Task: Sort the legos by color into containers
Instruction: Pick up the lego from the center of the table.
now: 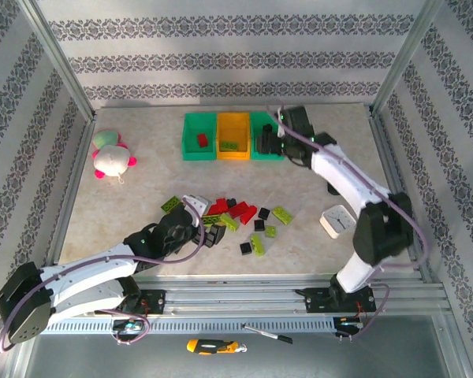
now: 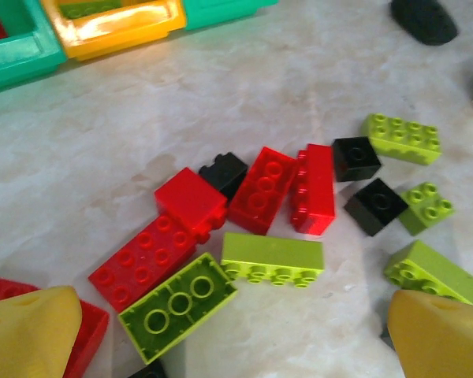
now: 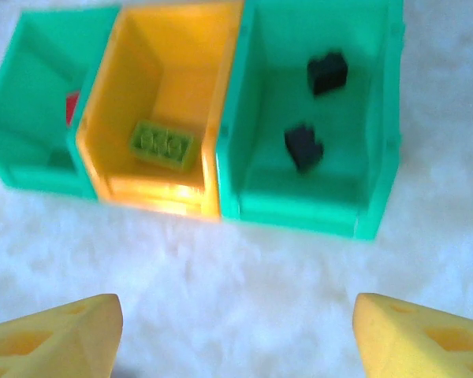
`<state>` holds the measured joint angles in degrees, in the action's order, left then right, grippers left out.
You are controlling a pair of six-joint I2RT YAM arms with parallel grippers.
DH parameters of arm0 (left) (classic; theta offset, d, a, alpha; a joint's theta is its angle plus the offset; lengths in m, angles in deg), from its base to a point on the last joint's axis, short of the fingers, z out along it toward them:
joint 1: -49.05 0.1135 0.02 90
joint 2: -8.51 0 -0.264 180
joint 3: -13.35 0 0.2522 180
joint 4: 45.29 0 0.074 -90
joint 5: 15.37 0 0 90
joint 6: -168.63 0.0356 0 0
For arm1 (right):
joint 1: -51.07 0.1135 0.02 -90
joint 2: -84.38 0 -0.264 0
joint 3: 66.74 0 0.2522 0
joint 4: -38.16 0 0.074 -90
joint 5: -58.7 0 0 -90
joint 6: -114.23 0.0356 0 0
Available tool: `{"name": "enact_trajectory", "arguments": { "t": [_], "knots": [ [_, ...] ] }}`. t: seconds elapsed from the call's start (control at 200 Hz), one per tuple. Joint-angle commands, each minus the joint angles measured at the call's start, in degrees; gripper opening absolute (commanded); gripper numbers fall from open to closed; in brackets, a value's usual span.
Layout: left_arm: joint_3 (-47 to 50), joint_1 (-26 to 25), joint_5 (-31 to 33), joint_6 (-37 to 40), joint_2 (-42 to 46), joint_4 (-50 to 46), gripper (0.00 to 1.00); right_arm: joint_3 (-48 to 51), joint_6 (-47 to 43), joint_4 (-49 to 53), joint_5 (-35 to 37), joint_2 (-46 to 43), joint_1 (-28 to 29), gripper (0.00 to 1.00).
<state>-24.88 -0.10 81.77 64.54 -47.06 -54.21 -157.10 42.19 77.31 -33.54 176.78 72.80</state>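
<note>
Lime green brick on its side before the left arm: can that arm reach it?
Probably yes: the left end effector is open, facing the lime green brick; nothing covers it, though red bricks crowd it.

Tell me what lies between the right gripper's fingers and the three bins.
In the right wrist view, only bare marbled tabletop separates the right gripper from the bins.

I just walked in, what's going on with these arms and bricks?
Two robot arms are sorting legos by color into three joined bins. The right gripper hovers open and empty by the bins: one red brick in the left green bin, one lime brick in the orange bin, two black bricks in the right green bin. The left gripper hangs open over the loose pile on the table, holding nothing. Most bricks are not yet sorted.
</note>
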Motion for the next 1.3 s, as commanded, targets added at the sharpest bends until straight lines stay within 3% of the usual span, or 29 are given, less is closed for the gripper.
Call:
{"name": "enact_trajectory", "arguments": {
  "t": [0.0,0.145,0.275,0.475,0.685,0.919,1.124,1.294],
  "knots": [
    [1.53,-0.71,-5.55,3.99,0.18,6.02,0.99,11.30,-3.42,-0.65,1.79,-6.61,1.24,0.79],
    [0.92,-0.69,-10.53,8.48,-2.50,9.19,0.99,22.25,-4.82,5.03,6.23,-14.48,4.86,0.82],
    [1.24,-0.69,-13.62,10.39,-5.60,14.84,0.99,27.79,-1.13,7.36,8.18,-16.05,7.82,0.82],
    [-0.32,-0.69,-16.83,10.37,-11.32,19.95,0.99,28.14,-0.14,7.01,6.12,-10.70,8.50,0.82],
    [0.12,-0.71,-16.89,9.61,-10.57,19.42,0.99,23.72,0.73,7.85,3.97,-0.96,8.06,0.80],
    [1.53,-0.75,-15.05,9.74,-7.58,17.57,0.99,21.85,2.12,7.98,3.13,5.00,7.79,0.58],
    [1.62,-0.75,-14.44,10.11,-7.47,17.36,0.99,21.89,3.09,9.79,4.25,1.60,7.93,0.33],
    [2.05,-0.69,-12.57,8.76,-7.81,17.60,0.99,19.45,2.55,10.17,4.66,-2.79,8.65,0.29]
  ]
}}
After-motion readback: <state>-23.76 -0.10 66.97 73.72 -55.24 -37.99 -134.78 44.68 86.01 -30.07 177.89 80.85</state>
